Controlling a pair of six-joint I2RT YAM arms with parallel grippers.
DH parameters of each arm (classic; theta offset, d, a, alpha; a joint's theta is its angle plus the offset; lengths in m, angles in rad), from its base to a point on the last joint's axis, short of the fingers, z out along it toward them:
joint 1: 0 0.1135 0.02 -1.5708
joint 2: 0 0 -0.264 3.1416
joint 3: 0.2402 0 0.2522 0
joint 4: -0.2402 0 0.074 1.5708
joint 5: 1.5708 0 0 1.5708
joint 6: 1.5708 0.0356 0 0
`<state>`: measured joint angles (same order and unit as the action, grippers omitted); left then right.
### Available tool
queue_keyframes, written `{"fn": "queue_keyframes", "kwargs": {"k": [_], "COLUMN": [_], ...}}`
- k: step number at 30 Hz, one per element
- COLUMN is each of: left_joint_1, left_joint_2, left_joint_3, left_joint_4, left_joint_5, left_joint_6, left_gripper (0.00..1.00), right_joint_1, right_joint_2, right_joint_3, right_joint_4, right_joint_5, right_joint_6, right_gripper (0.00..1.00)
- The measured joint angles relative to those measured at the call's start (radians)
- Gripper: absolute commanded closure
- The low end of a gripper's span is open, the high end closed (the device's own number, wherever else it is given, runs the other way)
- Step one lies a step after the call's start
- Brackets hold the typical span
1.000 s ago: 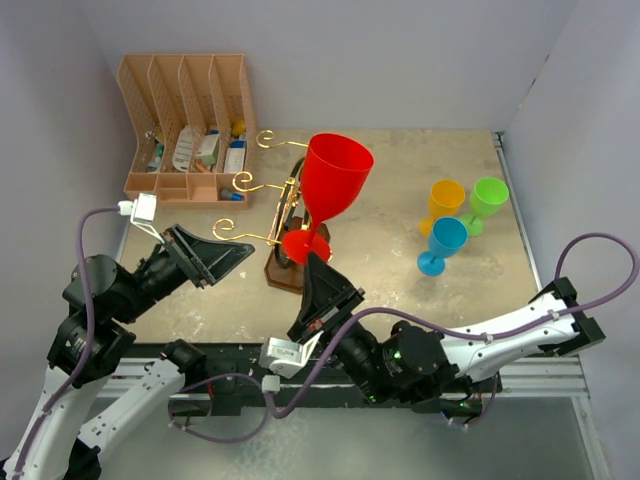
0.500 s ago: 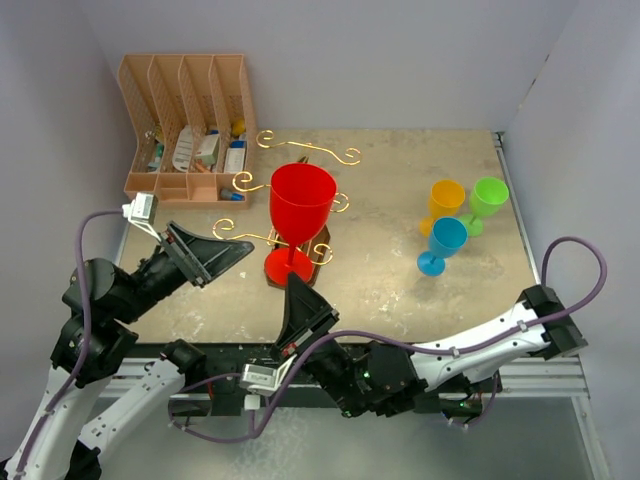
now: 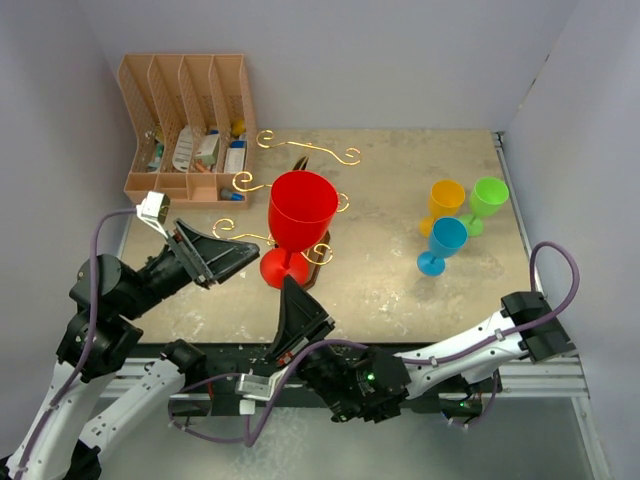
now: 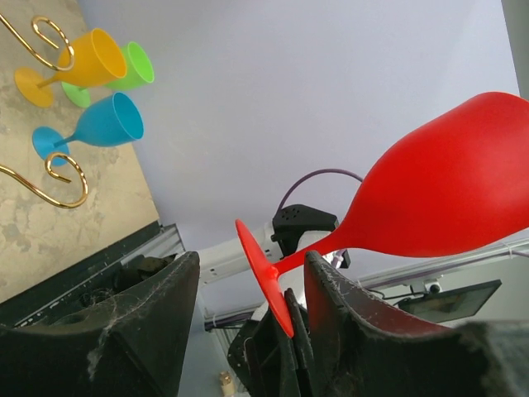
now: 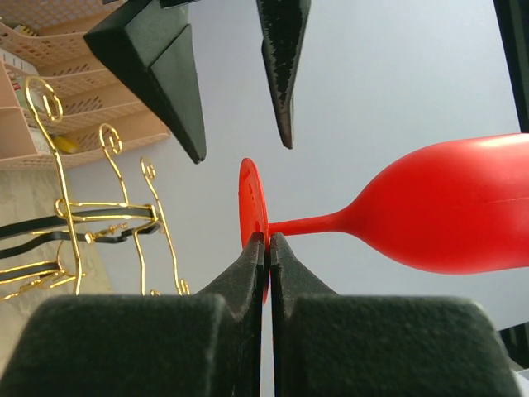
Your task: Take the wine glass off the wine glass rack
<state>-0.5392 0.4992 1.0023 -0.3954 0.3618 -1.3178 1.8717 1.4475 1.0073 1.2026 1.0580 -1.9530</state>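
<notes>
Red plastic wine glass [image 3: 300,212] appears clear of gold wire rack [image 3: 318,150], right gripper [image 5: 266,240] clamped on its foot; left gripper [image 3: 240,252] agape, empty. Remaining: set-down.

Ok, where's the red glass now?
Top view, left of centre: the red glass is in front of the rack, its foot pinched by the right gripper.

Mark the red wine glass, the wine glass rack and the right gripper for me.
red wine glass [image 3: 300,205]: top external view, on the bowl.
wine glass rack [image 3: 312,149]: top external view, on the far wire arm.
right gripper [image 5: 267,241]: right wrist view, between fingertips pinching the glass's foot.
</notes>
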Motion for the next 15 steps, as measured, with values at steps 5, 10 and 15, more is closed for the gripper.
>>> {"fn": "queue_keyframes", "kwargs": {"k": [5, 10, 15], "left_joint_1": [0.000, 0.000, 0.000], "left_joint_2": [0.014, 0.013, 0.000], "left_joint_3": [-0.026, -0.088, -0.129], "left_joint_4": [0.041, 0.101, 0.155], "left_joint_5": [0.038, 0.077, 0.100], "left_joint_6": [-0.039, -0.104, -0.166], "left_gripper": [0.44, 0.45, 0.55], "right_joint_1": [0.000, 0.000, -0.002], "right_joint_2": [0.000, 0.016, 0.034], "right_joint_3": [0.000, 0.000, 0.000], "right_joint_4": [0.037, 0.044, 0.040], "right_joint_5": [-0.005, -0.033, -0.053], "right_joint_6": [-0.011, -0.010, -0.002], "right_gripper": [1.00, 1.00, 1.00]}}
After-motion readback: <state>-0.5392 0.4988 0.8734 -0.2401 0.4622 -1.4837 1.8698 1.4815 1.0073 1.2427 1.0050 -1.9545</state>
